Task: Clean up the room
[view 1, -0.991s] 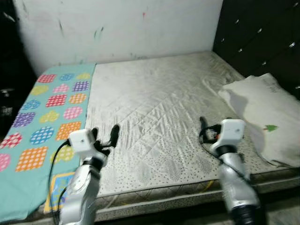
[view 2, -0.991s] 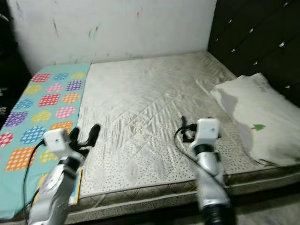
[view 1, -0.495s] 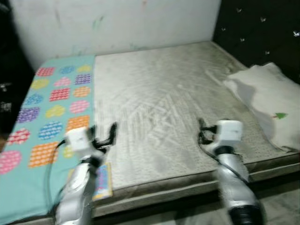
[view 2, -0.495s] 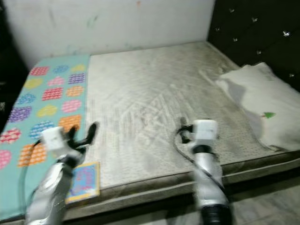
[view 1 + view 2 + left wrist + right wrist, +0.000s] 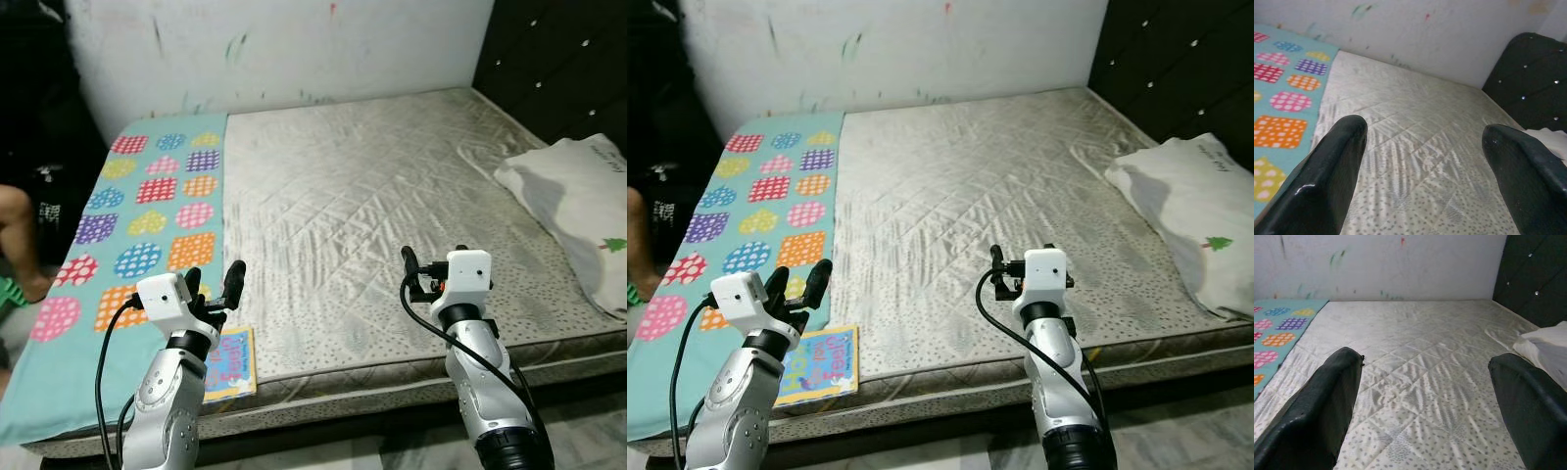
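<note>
I held both grippers spread and empty over the near edge of the bare quilted grey mattress (image 5: 372,196), left gripper (image 5: 214,285) above the colourful picture book (image 5: 228,360) there, ready to grab, right gripper (image 5: 416,271) waiting

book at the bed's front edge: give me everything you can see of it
The book is thin, flat and rectangular, with a colourful cover: light blue ground, pink patches and large lettering too small to read. It lies face up, closed as far as I can tell, at the near edge of the mattress, along the seam where the teal patterned sheet ends. The left gripper hovers well above and behind it, fingers open, not touching.
</note>
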You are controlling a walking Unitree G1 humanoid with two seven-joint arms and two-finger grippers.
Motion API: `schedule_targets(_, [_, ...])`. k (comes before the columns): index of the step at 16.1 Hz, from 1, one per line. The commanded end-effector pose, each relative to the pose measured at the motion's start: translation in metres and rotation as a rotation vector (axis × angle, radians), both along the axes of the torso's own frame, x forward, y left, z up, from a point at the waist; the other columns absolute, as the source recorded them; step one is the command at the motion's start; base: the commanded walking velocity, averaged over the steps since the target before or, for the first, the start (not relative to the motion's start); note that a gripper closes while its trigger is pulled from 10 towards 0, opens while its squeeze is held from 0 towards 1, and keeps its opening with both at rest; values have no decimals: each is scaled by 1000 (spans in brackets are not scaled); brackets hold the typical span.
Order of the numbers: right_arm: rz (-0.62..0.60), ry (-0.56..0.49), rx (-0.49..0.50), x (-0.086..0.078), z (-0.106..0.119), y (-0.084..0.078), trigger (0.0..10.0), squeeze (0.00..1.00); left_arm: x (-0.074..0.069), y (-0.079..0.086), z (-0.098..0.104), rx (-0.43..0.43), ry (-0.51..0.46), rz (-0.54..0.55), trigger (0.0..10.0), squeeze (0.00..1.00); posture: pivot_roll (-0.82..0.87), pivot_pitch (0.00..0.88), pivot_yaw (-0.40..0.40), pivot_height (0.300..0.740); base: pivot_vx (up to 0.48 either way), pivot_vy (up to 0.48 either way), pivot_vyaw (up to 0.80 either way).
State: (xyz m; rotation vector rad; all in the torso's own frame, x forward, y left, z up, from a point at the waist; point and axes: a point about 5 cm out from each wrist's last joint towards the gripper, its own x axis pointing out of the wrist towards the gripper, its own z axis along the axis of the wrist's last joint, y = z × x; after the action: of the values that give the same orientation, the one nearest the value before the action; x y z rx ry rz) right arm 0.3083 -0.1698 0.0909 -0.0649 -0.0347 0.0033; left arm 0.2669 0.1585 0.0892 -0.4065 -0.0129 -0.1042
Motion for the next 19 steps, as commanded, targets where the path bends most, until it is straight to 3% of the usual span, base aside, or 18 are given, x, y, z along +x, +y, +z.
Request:
schedule_targets(1, [3,-14,0,1,3,0,10000,0,1,0,5,7,-22,-13,10000,0,-77,21,85,740,311,0,0])
schedule_targets(7, [7,-15,-5,0,3,1,10000,0,0,0,5,12,-19,-18,10000,0,-74,22,85,740,311,0,0])
schedule_targets(14, [9,-10,-12,0,2,-1,10000,0,3,2,-2,54,41,37,10000,0,-71,20,81,740,0,0,0])
schedule_targets(19, [15,-16,-22,5,5,-1,10000,0,5,8,5,59,10,48,10000,0,-60,16,71,740,0,235,-621])
